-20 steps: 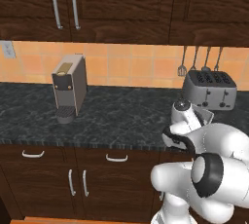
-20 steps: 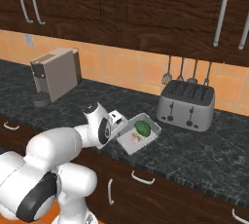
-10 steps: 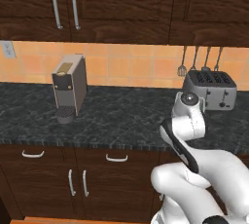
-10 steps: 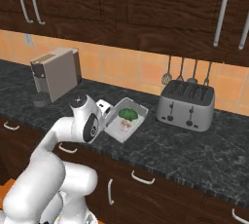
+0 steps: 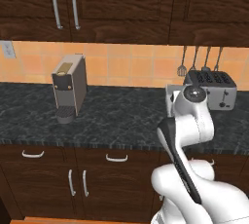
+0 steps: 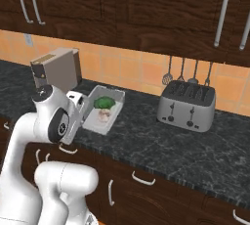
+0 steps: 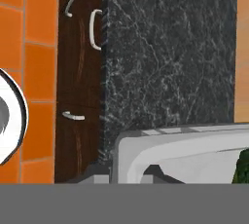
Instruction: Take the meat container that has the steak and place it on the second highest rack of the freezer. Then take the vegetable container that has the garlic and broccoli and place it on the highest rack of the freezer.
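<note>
Broccoli and garlic sit in a pale, shallow rectangular vegetable container, held tilted above the speckled black stone tabletop at the arm's end. To its left stands a boxy grey coffee machine; to its right, well apart, a brushed-steel toaster under hanging utensils on orange tile. The pincer is at the container's near edge, mostly hidden by the wrist, so I cannot tell how its jaws stand. The hand view cuts off most of the container.
</note>
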Robot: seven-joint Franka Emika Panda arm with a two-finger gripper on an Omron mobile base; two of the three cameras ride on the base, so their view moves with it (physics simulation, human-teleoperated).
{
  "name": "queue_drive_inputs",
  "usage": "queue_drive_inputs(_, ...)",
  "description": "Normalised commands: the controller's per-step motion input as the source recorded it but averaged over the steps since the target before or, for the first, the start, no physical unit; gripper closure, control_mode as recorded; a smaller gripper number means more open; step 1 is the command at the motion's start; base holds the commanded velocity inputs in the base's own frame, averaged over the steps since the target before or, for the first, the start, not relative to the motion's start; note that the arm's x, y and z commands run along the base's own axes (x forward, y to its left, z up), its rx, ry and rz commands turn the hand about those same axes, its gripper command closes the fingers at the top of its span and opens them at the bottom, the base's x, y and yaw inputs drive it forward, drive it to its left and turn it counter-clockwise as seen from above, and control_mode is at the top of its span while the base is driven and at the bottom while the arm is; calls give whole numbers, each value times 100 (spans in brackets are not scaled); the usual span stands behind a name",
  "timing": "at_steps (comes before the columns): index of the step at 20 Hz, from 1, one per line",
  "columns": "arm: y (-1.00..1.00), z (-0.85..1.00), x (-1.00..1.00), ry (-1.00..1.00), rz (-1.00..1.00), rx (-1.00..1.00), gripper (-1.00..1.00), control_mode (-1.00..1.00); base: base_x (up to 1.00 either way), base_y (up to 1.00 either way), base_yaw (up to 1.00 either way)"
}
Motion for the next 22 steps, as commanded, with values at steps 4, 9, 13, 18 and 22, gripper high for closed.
queue_drive_inputs(4, 32, 72, -87, 0, 14, -9, 100, -100, 0, 0, 0)
queue_drive_inputs(9, -3, 10, -99, -4, 2, -2, 100, -100, 0, 0, 0)
queue_drive_inputs(13, 0, -1, -23, 0, 0, 0, 100, -100, 0, 0, 0)
queue_drive_inputs(18, 0, 0, -6, 0, 0, 0, 100, 100, -31, 20, -17)
queue_drive_inputs(22, 0, 0, 0, 0, 0, 0, 100, 100, -47, 39, -64)
